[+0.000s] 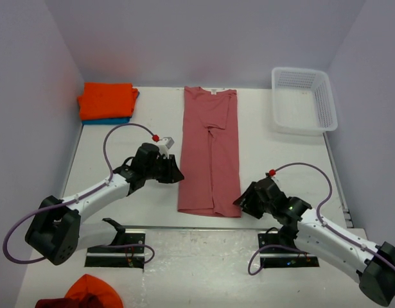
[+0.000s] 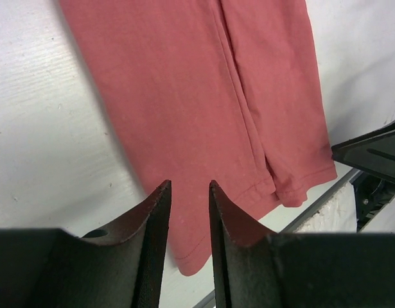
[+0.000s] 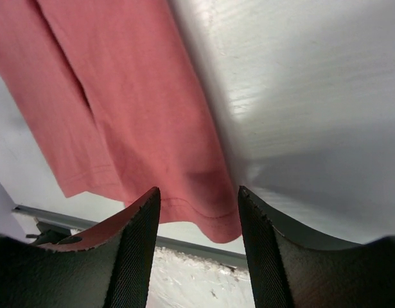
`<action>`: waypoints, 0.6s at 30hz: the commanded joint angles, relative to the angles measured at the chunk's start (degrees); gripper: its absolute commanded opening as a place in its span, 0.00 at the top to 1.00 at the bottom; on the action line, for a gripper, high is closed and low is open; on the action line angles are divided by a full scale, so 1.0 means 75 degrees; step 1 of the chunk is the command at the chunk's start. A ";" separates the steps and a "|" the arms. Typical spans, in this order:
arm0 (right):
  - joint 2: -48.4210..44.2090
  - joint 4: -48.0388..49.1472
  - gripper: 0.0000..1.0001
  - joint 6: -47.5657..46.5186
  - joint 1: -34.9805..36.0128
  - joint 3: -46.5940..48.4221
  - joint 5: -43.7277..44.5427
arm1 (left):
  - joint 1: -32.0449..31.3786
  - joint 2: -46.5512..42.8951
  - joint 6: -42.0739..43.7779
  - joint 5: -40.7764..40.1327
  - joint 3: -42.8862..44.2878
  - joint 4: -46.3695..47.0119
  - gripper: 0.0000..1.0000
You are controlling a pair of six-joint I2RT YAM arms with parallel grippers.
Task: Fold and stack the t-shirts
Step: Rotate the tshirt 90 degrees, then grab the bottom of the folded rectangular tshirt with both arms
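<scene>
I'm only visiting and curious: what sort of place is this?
Probably a robotics test cell: a left arm and a right arm bolted to a white table, plain walls boxing it in, and a salmon-red t-shirt laid flat between them.

The white table (image 1: 280,167) carried a salmon-red t-shirt (image 1: 210,151) at its centre, folded lengthwise into a long strip. At ten o'clock lay a teal t-shirt (image 1: 107,120) (an orange one (image 1: 107,101) stacked on it), and at two o'clock a white lattice basket (image 1: 298,128).

Salmon-red tee (image 1: 210,151) lies centrally, folded lengthwise; far-left, folded orange tee (image 1: 107,101) tops teal tee (image 1: 110,120).
</scene>
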 commanded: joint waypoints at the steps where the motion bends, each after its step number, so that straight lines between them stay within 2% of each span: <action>1: 0.0146 -0.0342 0.47 0.0734 0.0165 -0.0104 0.0495 | -0.0050 -0.0161 -0.0147 0.0207 -0.0045 0.0387 0.68; 11: 0.0217 -0.0484 0.50 0.1273 0.0330 -0.0338 0.0660 | -0.0073 -0.0090 -0.0112 0.0265 0.0014 0.0375 0.68; 18: 0.0404 -0.0588 0.54 0.2164 0.1511 -0.0222 0.0975 | -0.0073 -0.0009 -0.0089 0.0242 0.0025 0.0363 0.68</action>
